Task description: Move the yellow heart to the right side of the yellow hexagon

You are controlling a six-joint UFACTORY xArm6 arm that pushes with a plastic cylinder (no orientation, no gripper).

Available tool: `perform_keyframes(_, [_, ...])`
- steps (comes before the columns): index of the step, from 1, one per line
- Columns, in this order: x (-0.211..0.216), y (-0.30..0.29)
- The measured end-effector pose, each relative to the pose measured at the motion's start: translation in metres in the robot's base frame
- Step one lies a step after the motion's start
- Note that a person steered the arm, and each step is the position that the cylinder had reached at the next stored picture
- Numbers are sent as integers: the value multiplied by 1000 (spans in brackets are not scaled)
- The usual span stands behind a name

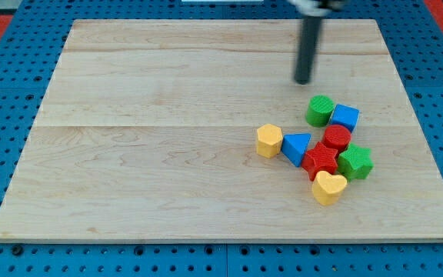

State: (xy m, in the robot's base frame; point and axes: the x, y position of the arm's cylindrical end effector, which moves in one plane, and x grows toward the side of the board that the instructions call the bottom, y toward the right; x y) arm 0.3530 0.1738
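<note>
The yellow heart (328,187) lies at the bottom of a cluster of blocks at the view's right, touching a red star-like block (321,160). The yellow hexagon (268,141) stands at the cluster's left edge, next to a blue triangle (296,147). The heart is below and to the right of the hexagon. My tip (304,81) is above the cluster, apart from every block, a short way up and left of the green cylinder (320,110).
A blue cube (345,118), a red cylinder (337,137) and a green star-like block (355,162) fill the cluster's right side. The wooden board (144,131) lies on a blue pegboard (6,92).
</note>
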Motion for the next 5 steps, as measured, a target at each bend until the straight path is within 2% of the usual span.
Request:
perform_keyframes(1, [129,44])
perform_keyframes(2, [258,50])
perform_keyframes(3, [246,-12])
perform_keyframes(5, [180,-20])
